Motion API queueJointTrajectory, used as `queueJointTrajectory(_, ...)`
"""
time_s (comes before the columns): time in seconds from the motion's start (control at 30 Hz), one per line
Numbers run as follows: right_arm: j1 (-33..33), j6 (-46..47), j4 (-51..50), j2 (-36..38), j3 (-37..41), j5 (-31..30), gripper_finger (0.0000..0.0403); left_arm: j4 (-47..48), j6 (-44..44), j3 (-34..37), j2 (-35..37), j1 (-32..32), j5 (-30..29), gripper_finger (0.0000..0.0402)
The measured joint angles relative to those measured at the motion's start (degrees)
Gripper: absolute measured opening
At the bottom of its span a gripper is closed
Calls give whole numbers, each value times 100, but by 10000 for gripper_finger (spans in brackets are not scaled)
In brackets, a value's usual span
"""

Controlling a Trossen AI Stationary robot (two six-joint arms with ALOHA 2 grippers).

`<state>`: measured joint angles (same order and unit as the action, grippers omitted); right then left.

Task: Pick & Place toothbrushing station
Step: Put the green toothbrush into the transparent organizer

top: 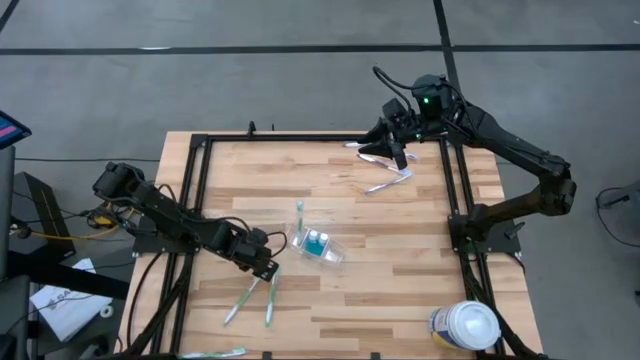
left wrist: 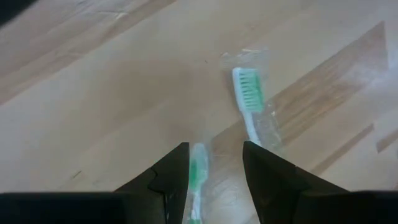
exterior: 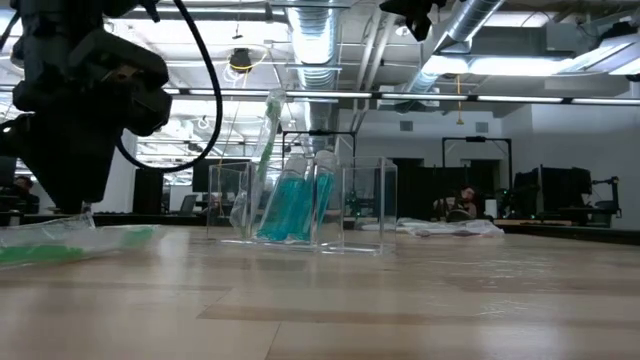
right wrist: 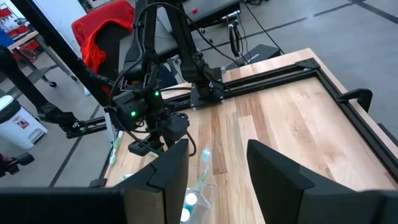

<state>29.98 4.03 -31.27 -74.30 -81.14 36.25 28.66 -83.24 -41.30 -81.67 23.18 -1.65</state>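
Left wrist view puts us right between the jaws of the left gripper [left wrist: 214, 163]: they stand parted with nothing clamped, and the head of a green toothbrush [left wrist: 198, 177] shows in the gap between them, close but, as far as we can tell, not yet pinched; just beside it a second green toothbrush [left wrist: 249, 99] lies in a clear wrapper, bristles plainly visible. From above we see the same gripper [top: 262, 266] low over the table [top: 400, 290], at the upper ends of the two brushes [top: 256, 298]; the toothbrushing station [top: 318, 243], a clear holder with teal contents and one brush already standing in it, sits near that gripper toward the table's middle.

We judge the step in hand to be the pick of a loose brush; the next move calls for closing squarely on the handle without snagging the neighbouring wrapper, then lifting and carrying it across to the holder.

The right gripper [right wrist: 216, 163] waits with jaws parted and empty; the high view places it [top: 398, 148] at the far edge, above some white wrapped brushes [top: 385, 170].

The low view shows the station [exterior: 300, 205] upright, with its compartments and the standing brush; the high view alone shows the white-lidded tub [top: 466, 326] at the near right corner; only the wrist view shows the brush head lying between the fingers.
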Motion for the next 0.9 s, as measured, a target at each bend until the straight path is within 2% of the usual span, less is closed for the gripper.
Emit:
queueJointTrajectory(0.27,0,-11,0,0,0,0,154,-14,5,280,0,0,105,144)
queueJointTrajectory(0.9,0,-15,9,0,0,-1,154,-274,227,285,-55,0,-31,144)
